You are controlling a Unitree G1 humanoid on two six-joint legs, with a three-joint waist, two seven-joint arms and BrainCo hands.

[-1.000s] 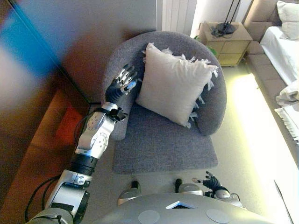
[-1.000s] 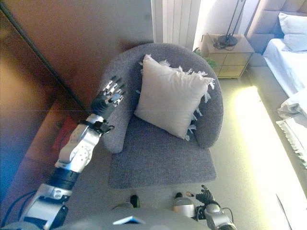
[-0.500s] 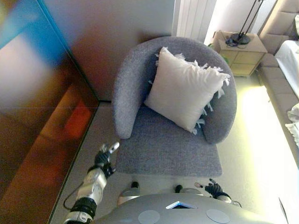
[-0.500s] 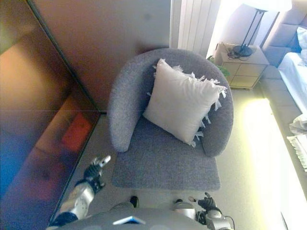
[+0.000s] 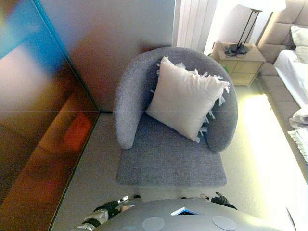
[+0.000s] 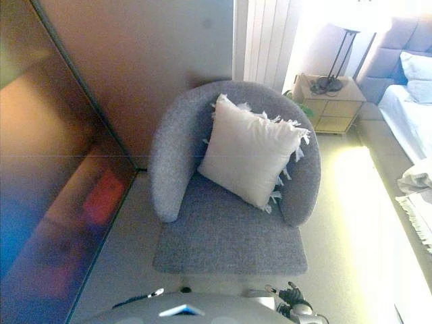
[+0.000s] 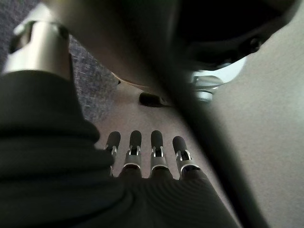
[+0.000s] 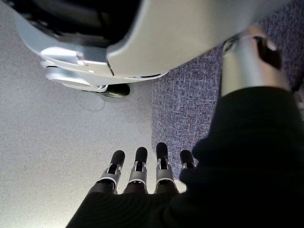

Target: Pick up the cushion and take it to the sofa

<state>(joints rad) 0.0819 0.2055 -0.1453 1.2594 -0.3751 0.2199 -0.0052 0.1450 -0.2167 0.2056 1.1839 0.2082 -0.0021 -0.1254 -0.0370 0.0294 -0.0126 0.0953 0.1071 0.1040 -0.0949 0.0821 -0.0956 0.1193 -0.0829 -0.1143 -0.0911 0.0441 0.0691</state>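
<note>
Cushion (image 5: 185, 97): square, pale, fringed, leaning in rounded grey woven armchair (image 5: 163, 159). Left robot hand (image 7: 152, 156), right robot hand (image 8: 142, 171): fingers straight, empty.

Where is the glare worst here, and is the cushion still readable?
Left eye view: the lamp shade and the floor right of the armchair blow out. Right eye view: same glare, while the cushion reads clearly, fringe included.

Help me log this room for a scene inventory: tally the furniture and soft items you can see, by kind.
Armchair: 1
Cushion on the armchair: 1
Nightstand: 1
Lamp on the nightstand: 1
Bed, partly in view: 1
Total: 5
Both hands, left hand and right hand, hang low and hold nothing.
</note>
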